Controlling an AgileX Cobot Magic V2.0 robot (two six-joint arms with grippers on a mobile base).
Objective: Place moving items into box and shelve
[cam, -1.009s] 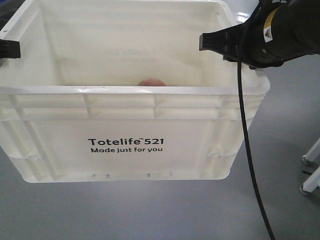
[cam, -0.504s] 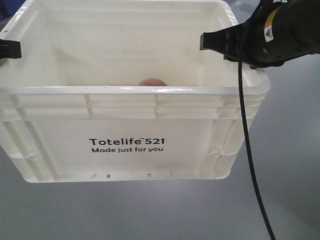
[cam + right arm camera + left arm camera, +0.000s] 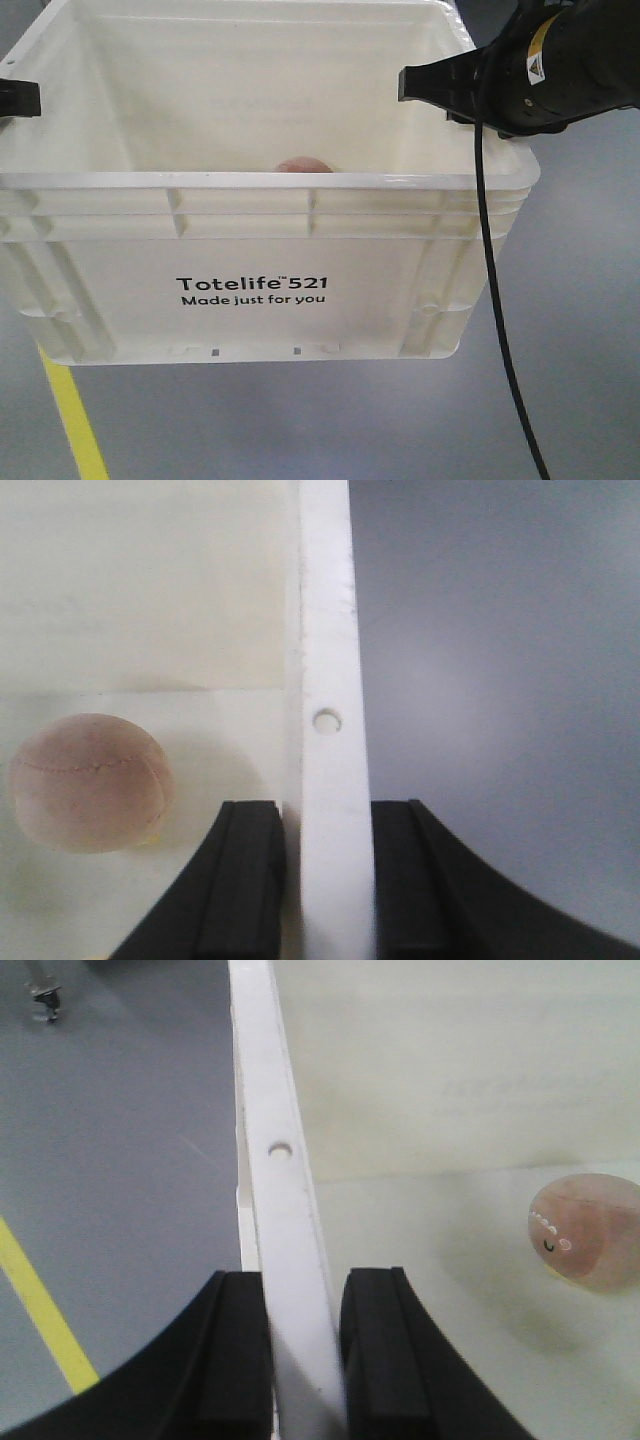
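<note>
The cream-white box, printed "Totelife 521", hangs above the grey floor, held by both arms. My left gripper is shut on the box's left rim, one finger outside the wall and one inside. At the other side, my right gripper is shut on the right rim in the same way. A pale pink ball lies on the box floor; it also shows in the left wrist view, and its top peeks over the front rim. In the front view the left gripper and right gripper sit at the box's upper corners.
A yellow floor stripe runs under the box's left corner and shows in the left wrist view. A black cable hangs from the right arm past the box's right side. A metal foot stands on the floor far left.
The floor under the box has shifted: the yellow stripe has come into view at lower left and the metal legs at right are gone. Both grips on the rims are unchanged.
</note>
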